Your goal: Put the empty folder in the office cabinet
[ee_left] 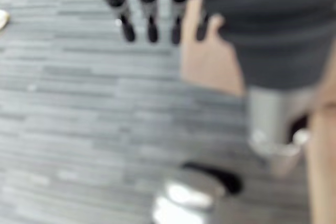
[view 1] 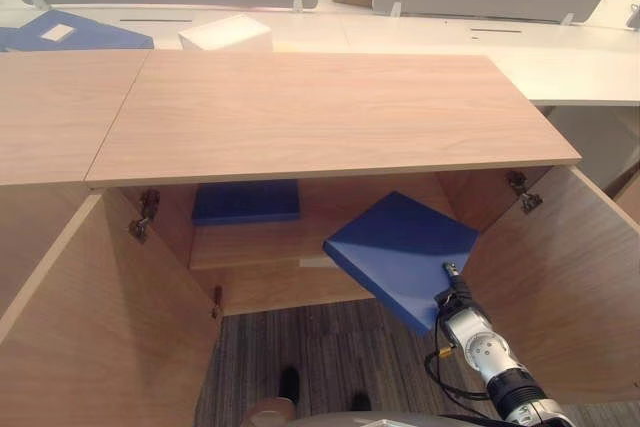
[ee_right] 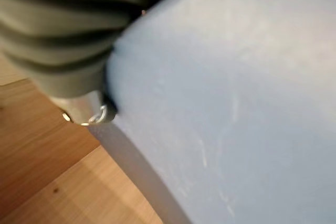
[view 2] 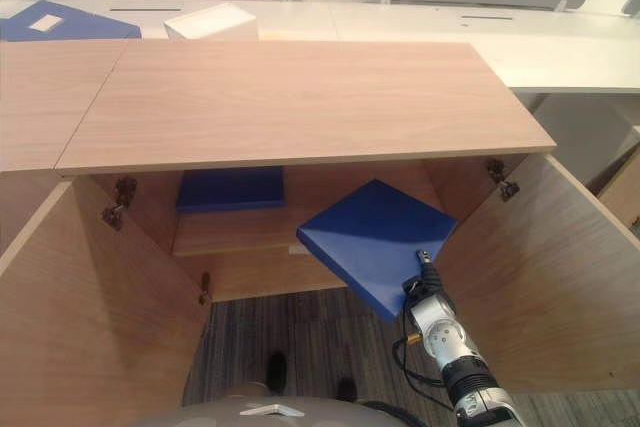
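Lower right of the left eye view: the right hand (ee_right: 68,51) carries a blue folder (view 1: 400,252), tilted, at the open cabinet (view 1: 330,117) mouth, right of centre under the top panel. Its fingers are nearly closed, pinching the folder's edge. A second folder (view 1: 246,201) lies on the shelf (view 1: 250,242) inside, upper left of the opening. The left hand (ee_left: 157,9) hangs over grey carpet (ee_left: 79,103), fingers (ee_left: 152,27) straight and side by side.

Second folder (view 1: 246,201) occupies cabinet (view 1: 330,117) shelf's left half.
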`<state>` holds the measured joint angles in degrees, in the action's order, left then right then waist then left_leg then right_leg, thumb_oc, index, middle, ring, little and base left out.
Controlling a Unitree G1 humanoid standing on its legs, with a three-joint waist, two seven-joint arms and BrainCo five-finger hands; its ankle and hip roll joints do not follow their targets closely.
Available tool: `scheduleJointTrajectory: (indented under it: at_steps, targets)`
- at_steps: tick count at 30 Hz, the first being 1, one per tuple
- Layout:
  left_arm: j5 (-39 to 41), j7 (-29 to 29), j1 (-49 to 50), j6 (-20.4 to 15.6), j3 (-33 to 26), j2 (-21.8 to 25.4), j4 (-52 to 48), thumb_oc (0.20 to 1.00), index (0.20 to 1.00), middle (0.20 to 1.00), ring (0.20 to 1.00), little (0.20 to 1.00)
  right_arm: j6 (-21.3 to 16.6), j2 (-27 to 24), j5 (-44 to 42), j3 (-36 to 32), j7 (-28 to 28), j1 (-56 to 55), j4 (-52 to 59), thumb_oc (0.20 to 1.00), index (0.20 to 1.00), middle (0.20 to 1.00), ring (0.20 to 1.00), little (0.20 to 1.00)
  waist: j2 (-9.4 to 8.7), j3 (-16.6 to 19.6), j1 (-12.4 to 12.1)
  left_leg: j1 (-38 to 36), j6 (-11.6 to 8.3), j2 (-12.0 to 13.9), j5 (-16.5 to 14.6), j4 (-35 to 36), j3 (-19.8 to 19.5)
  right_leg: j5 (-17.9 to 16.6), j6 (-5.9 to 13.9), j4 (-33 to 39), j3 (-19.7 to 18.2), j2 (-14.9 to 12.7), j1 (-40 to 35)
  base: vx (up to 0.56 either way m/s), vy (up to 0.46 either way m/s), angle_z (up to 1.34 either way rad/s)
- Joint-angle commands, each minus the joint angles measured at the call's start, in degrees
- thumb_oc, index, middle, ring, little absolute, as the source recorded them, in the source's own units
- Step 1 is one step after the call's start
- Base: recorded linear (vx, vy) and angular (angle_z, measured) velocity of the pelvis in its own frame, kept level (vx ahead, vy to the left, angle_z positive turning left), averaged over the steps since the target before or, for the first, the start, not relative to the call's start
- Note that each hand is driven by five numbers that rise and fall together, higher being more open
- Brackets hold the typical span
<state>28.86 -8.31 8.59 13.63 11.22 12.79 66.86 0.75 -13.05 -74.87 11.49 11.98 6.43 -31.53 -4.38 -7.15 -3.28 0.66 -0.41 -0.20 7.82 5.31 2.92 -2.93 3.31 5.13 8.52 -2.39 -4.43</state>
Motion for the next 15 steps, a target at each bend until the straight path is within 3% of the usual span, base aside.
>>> scheduleJointTrajectory:
  at_steps: [1, 12, 14, 15]
  targets:
    - [0.46, -1.51, -2.33, 1.06, 1.46, 1.59, 1.69, 1.000, 1.000, 1.000, 1.000, 1.000, -3.77, -0.16, 2.31, -0.89, -1.62, 3.85, 6.57, 0.200, 0.200, 0.200, 0.200, 0.200, 0.16, -0.96, -0.13, -3.06, 2.05, -0.68, -10.50, -0.31, -0.22, 0.88, 4.09, -0.13, 0.97, -2.66, 0.48, 0.00, 0.000, 0.00]
    - [1.12, -2.21, -1.30, 3.26, 1.22, 1.91, -1.09, 1.000, 1.000, 1.000, 1.000, 1.000, -4.24, 0.34, 1.70, -1.87, -2.81, 3.38, 7.85, 0.200, 0.200, 0.200, 0.200, 0.200, 0.42, -1.71, -0.36, -3.83, 3.73, -1.65, -11.34, -0.31, -0.38, -0.31, 5.50, -1.28, 0.05, -4.02, 1.21, 0.00, 0.050, -0.01]
    - [1.34, -2.50, -1.20, 3.36, 0.76, 2.08, -0.98, 1.000, 1.000, 1.000, 1.000, 1.000, -4.31, 0.62, 1.62, -2.15, -2.78, 3.40, 8.25, 0.200, 0.200, 0.200, 0.200, 0.200, 0.82, -2.00, -0.62, -3.61, 4.50, -1.79, -11.01, -0.31, -0.61, 0.17, 5.57, -4.15, -0.13, -4.88, 1.93, -0.02, 0.106, -0.11]
    - [1.75, -2.54, -1.41, 3.51, 0.40, 2.52, -1.10, 1.000, 1.000, 1.000, 1.000, 1.000, -4.71, 0.99, 1.79, -2.13, -3.17, 3.45, 8.44, 0.200, 0.200, 0.200, 0.200, 0.200, 1.32, -2.46, -1.08, -3.36, 5.08, -1.95, -10.58, -0.31, -0.96, -0.80, 5.09, -9.48, 0.57, -6.30, 3.45, -0.02, 0.108, -0.11]
